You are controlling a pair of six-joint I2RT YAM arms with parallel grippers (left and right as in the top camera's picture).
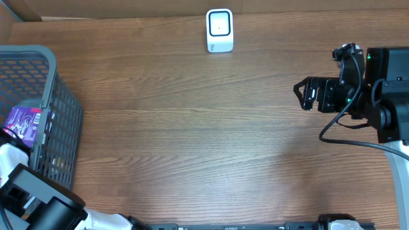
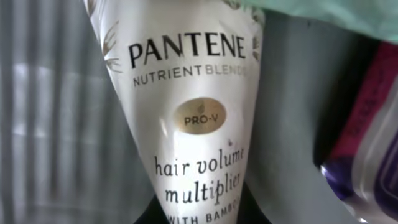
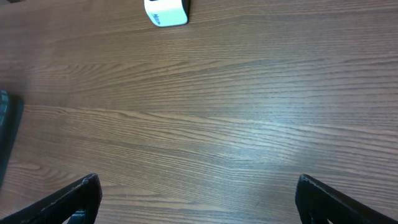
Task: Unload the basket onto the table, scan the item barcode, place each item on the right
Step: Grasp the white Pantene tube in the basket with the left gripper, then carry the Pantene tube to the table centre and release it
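we find the tube [image 2: 193, 118] inside the basket [image 1: 61, 115] at the table's left edge, and it fills the left wrist view. it is white, its printed face is turned to that camera, and it reads "pantene", "nutrient blends", "pro-v" and "hair volume multiplier". it narrows toward the bottom of the frame, where the left gripper [image 2: 199, 219] sits. that gripper is closed. the tube's narrow end runs down between the dark finger bases and looks pinched there, though the contact lies at the frame's edge and we cannot see it directly. the grey basket wall stands behind the tube. a purple packet [image 2: 367, 168] lies just beside it on the right, and a green item [image 2: 336, 15] crosses the upper right corner. from overhead, the left arm [image 1: 38, 201] reaches into the basket from the near left corner, and the tube cannot be made out in that view. the right gripper [image 1: 300, 94] hangs above the table [image 1: 192, 140] at the far right. its jaws are spread wide and hold nothing, with bare wood showing between them in the right wrist view. the scanner [image 1: 220, 30], a small white unit, stands at the table's far edge near the centre, well apart from the basket and both grippers.
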